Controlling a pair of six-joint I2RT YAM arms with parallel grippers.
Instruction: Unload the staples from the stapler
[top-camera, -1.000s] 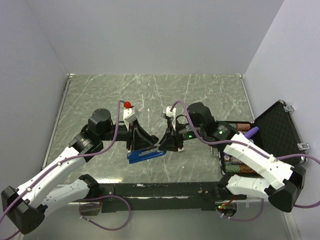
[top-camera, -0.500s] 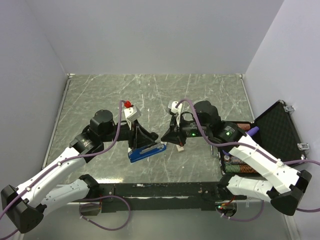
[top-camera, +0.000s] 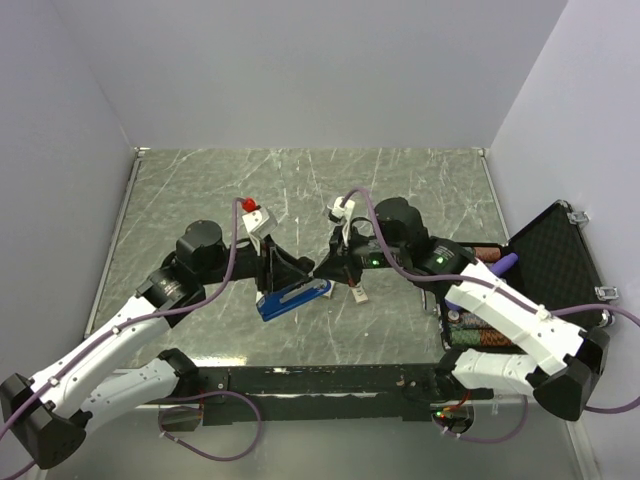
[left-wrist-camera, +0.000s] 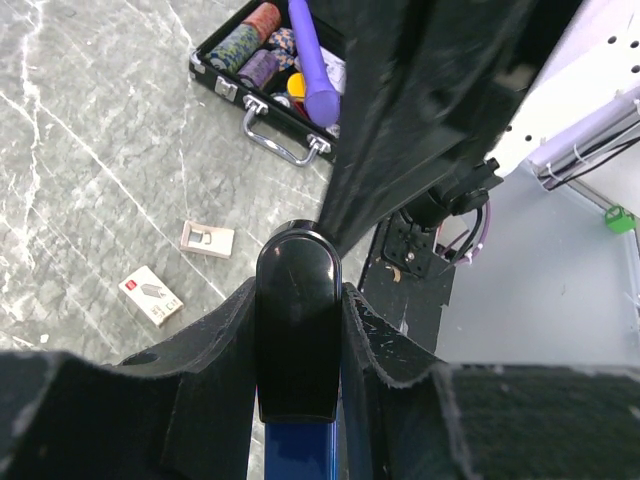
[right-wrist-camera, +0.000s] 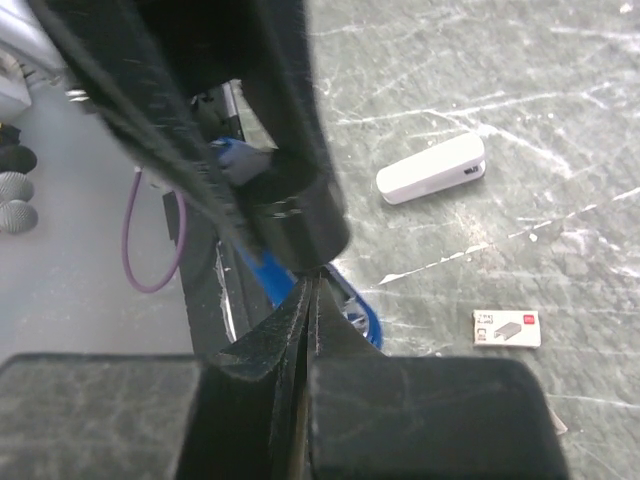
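My left gripper (left-wrist-camera: 297, 300) clamps the stapler (top-camera: 293, 300) by its black end, mid-table (top-camera: 200, 190). My right gripper (right-wrist-camera: 310, 300) is pressed shut, tips just beside the stapler's black end, crowding it. Beyond the stapler lie a beige box (left-wrist-camera: 207, 239), a red-labelled box (left-wrist-camera: 151, 295), then an open black case (top-camera: 555, 265).

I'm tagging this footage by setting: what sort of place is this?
Most likely a robot test cell in a lab, not a home or office: plain pale walls box in a marble-patterned table, with a left arm and a right arm mounted at its near edge.
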